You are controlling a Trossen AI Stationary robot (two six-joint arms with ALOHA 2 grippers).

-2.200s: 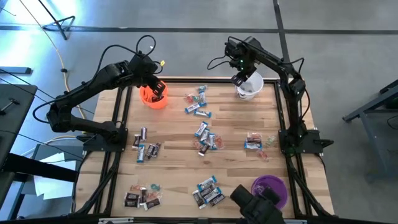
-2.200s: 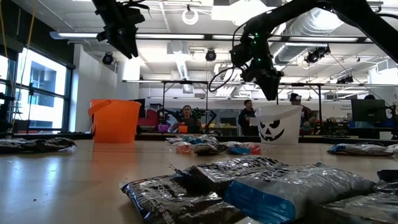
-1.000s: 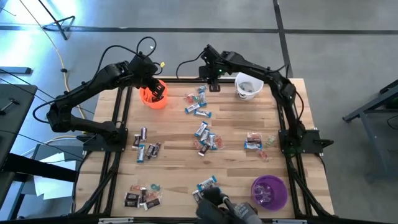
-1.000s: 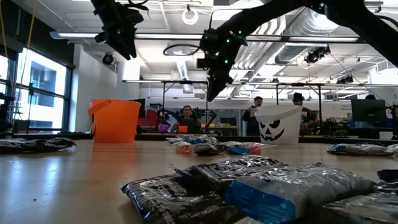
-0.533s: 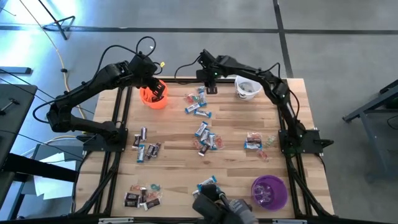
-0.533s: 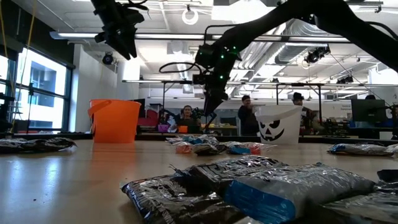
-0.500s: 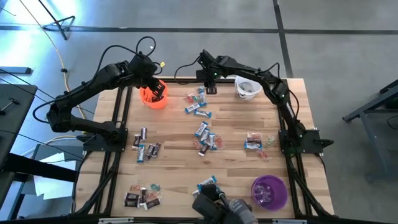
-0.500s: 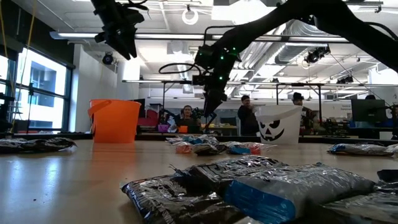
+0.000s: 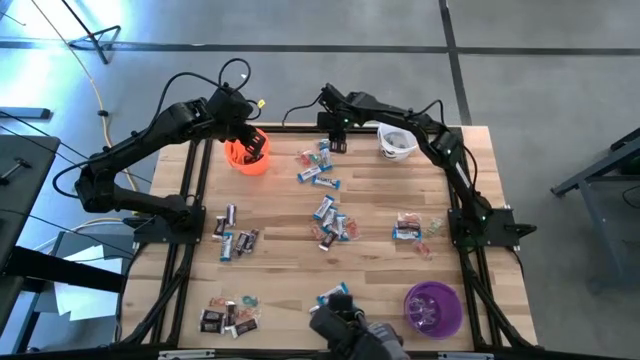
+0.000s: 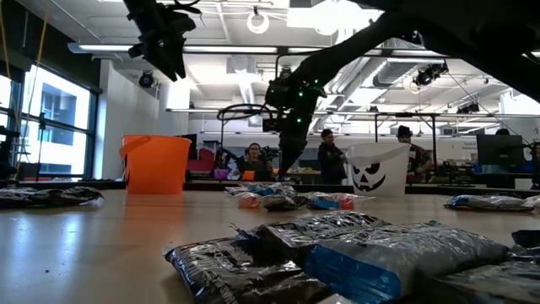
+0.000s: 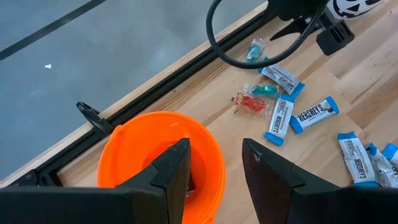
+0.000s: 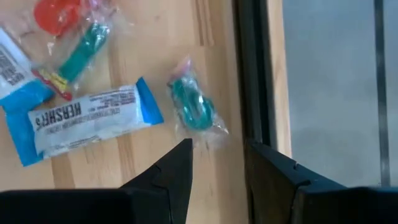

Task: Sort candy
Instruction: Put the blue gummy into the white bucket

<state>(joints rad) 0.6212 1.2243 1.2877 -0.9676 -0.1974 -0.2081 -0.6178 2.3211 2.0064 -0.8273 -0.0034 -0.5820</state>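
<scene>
Candy lies in loose groups all over the wooden table (image 9: 280, 215). At the far edge lie a teal wrapped piece (image 12: 194, 107), a blue-and-white bar (image 12: 87, 118) and a red-and-teal piece (image 12: 68, 37). My right gripper (image 12: 217, 155) hangs open just above the teal piece (image 9: 331, 146), fingers slanting down, nothing between them. My left gripper (image 11: 214, 163) stands open and high above the orange cup (image 11: 158, 155), also with nothing between its fingers; from above it shows over the cup's rim (image 9: 248, 140).
A white cup (image 9: 400, 142) stands at the far right, a purple cup (image 9: 432, 305) at the near right. The table's dark frame rail (image 12: 252, 68) runs right beside the teal piece. A dark object (image 9: 350, 330) sits at the near edge. People show beyond the table (image 10: 253, 160).
My right gripper has sunk toward the candy at the table's far edge, drifting slightly toward the table's left, and it has turned a good deal. Its fingers stay apart. The candy has not moved.
</scene>
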